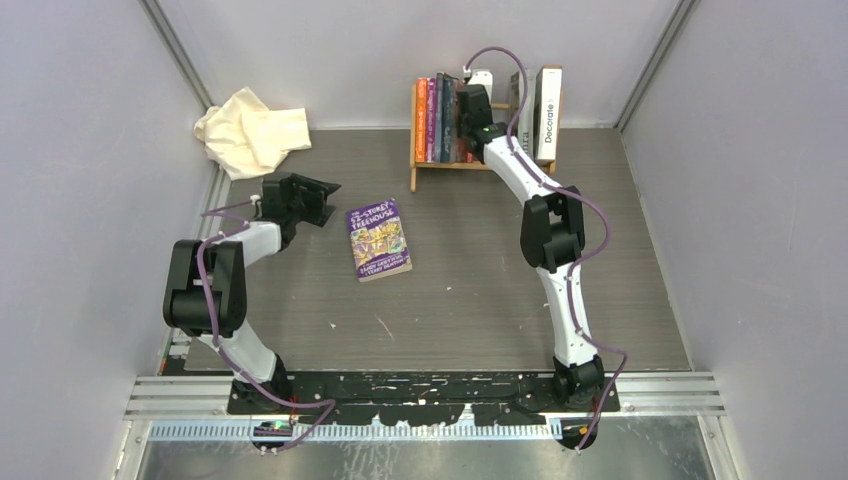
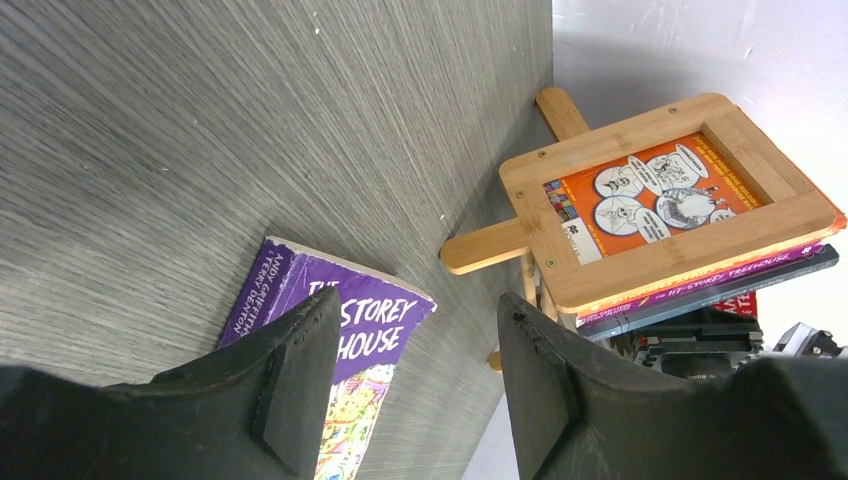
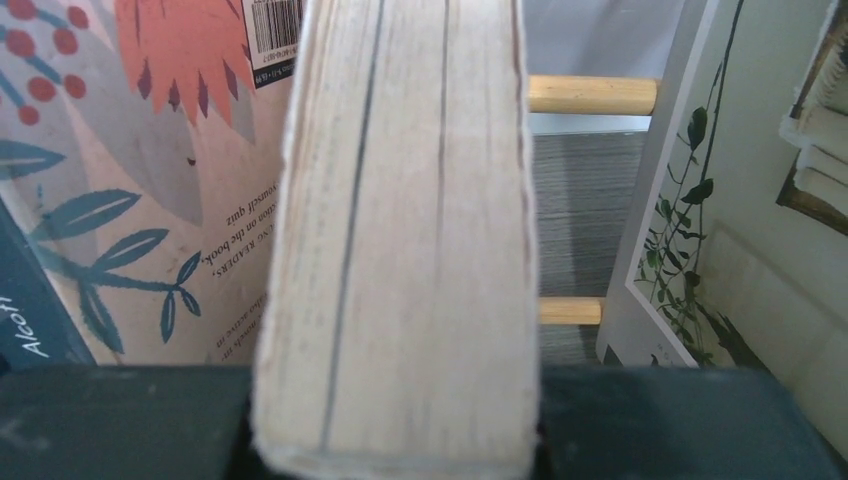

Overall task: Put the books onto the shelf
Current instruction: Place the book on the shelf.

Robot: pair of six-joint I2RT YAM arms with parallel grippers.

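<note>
The wooden shelf [image 1: 440, 163] stands at the back of the table with several books [image 1: 432, 118] upright at its left end and the white "Decorate" book [image 1: 548, 108] at its right end. My right gripper [image 1: 470, 112] reaches into the gap between them. In the right wrist view the gripper [image 3: 395, 420] is shut on a book [image 3: 400, 230] whose cream page edges face the camera, between a floral cover [image 3: 150, 150] and a white-grey plant cover [image 3: 690, 200]. A purple book [image 1: 378, 239] lies flat mid-table. My left gripper [image 1: 322, 200] hovers open to its left, and it [image 2: 418, 305] holds nothing.
A cream cloth [image 1: 250, 130] lies crumpled in the back left corner. Grey walls close in the table on three sides. The shelf's end frame [image 2: 690, 245] shows an orange cover [image 2: 650, 195] through it. Shelf slats [image 3: 590, 95] run behind the held book.
</note>
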